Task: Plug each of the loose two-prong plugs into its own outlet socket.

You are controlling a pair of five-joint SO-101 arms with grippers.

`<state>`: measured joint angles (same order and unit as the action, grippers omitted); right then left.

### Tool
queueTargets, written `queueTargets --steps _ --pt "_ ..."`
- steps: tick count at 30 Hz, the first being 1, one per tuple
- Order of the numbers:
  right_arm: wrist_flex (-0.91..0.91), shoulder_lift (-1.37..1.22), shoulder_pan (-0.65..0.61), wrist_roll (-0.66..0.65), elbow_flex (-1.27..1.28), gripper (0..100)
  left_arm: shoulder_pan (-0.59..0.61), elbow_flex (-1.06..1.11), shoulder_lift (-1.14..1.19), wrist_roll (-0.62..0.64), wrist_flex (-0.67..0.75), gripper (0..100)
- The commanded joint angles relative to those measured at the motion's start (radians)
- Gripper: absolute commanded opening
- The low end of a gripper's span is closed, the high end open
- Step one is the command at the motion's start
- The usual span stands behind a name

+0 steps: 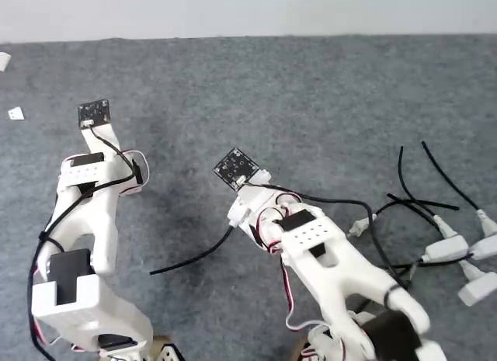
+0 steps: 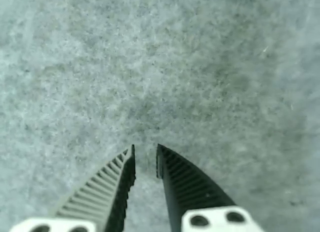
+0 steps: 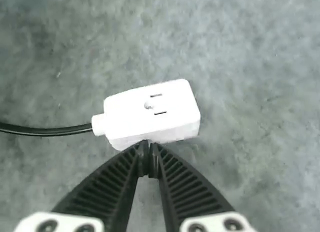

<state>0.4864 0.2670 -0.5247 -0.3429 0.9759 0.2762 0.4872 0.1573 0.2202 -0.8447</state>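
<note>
though both over grey carpet (image 1: pixel 311 89), left gripper (image 2: pixel 145 149) slightly apart, right gripper (image 3: pixel 149 147) tight together

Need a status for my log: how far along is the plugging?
Done: nothing clearly plugged; the outlet socket shows empty slots. In hand: the right gripper is shut, tips at that socket's edge; the left gripper is nearly shut over bare carpet. Left: the white connectors lie clustered on the carpet; whether any are mated is unclear.
</note>
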Motion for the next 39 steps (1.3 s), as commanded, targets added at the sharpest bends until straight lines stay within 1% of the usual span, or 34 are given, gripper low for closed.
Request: queueTargets --steps 1,3,5,8,15,28,32,36,39 --pt "-0.038 -0.091 -0.010 0.026 -0.129 1.1 0.002 -0.048 -0.006 -0.028 -0.011 7" --pt "-0.015 -0.179 -0.016 0.029 -0.212 1.1 0.003 -0.048 -0.006 -0.028 -0.011 7" --pt "0.048 -0.254 -0.019 0.031 -0.313 0.9 0.003 -0.047 -0.008 -0.028 -0.011 7" --pt "0.082 -0.312 -0.028 0.034 -0.399 0.9 0.005 -0.047 -0.008 -0.029 -0.012 7" --pt "-0.016 -0.321 -0.104 0.026 -0.400 0.9 0.005 -0.047 -0.008 -0.031 -0.011 7" --pt "-0.039 -0.325 -0.269 0.023 -0.405 0.9 0.055 -0.054 -0.011 -0.026 -0.008 7" --pt "-0.031 -0.321 -0.294 0.023 -0.404 0.9 0.069 -0.068 -0.012 -0.025 -0.012 7" --pt "-0.035 -0.317 -0.297 -0.012 -0.391 0.9 0.069 -0.070 -0.012 -0.025 -0.014 7" --pt "-0.031 -0.317 -0.351 -0.046 -0.381 0.9 0.071 -0.073 -0.012 -0.025 -0.014 7"
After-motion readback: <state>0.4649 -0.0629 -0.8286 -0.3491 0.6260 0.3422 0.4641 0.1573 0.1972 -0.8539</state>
